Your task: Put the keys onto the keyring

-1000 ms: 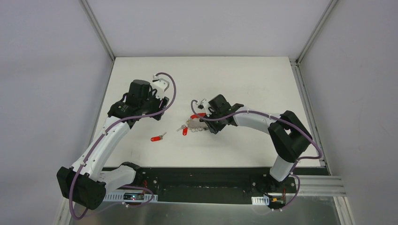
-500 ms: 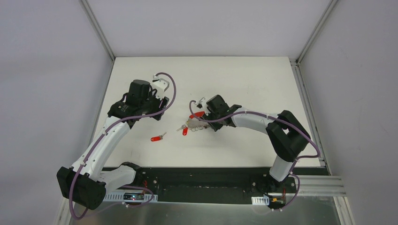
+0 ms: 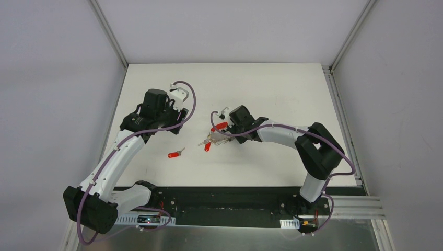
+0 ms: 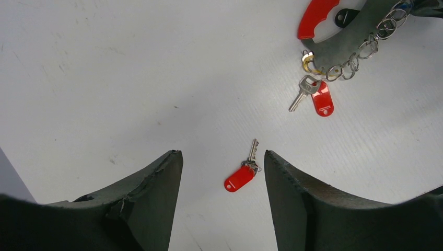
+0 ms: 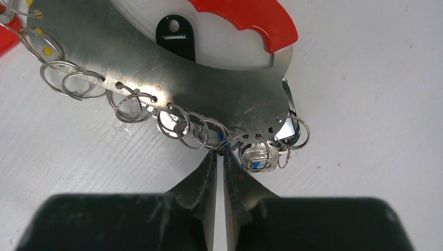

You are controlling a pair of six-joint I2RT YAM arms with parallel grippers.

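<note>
Change since a second ago: my right gripper (image 5: 220, 152) has drawn its fingers almost together and edged forward. The keyring (image 5: 209, 89) has shifted slightly with it, while my left arm has held its pose.
Right gripper: fingers all but closed, with only a thin slit between them. The tips are closing just off the rim of the keyring's grey metal plate, among its split rings (image 5: 128, 107).
Left gripper (image 4: 222, 157): well open and holding nothing, hovering above the table (image 4: 104, 78).
Keyring: mid-table, just ahead of my right wrist. Its red band (image 5: 251, 21) is on the side away from my fingers, and the rings run along the near edge. One silver key with a red tag (image 4: 323, 99) already hangs from it.
Loose red-tagged key (image 4: 243, 175): flat on the table, well apart from the keyring, on the side nearer my left arm.
Deciding relation: seen from my left wrist, the loose key lies straight ahead between the open fingers. Its long axis runs from the red tag nearest me to the blade, which points toward the keyring.
Nearer arm: the left; the right is occupied.
Next move, as I judge it: lower the left gripper and close across the tag.
</note>
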